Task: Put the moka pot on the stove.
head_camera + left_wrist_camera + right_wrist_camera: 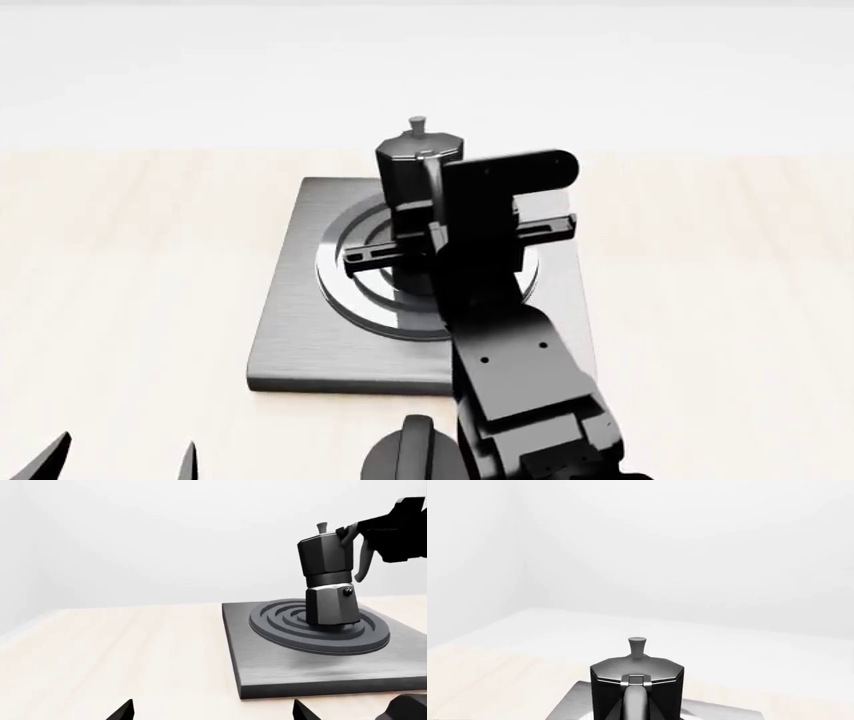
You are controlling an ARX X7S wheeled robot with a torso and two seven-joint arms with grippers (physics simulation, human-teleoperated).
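Black moka pot (327, 577) is held just above the stove (320, 655) burner, slightly tilted; right end effector (363, 540) apparently grips its handle; release remains.

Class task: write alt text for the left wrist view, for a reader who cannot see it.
A black moka pot is held just over the ring burner of a grey stove, with the right gripper at its handle. The stove rests on a pale wooden table before a white wall.

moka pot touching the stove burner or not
Not touching: in the left wrist view the moka pot hangs base-down just above the stove burner rings, a small gap visible.
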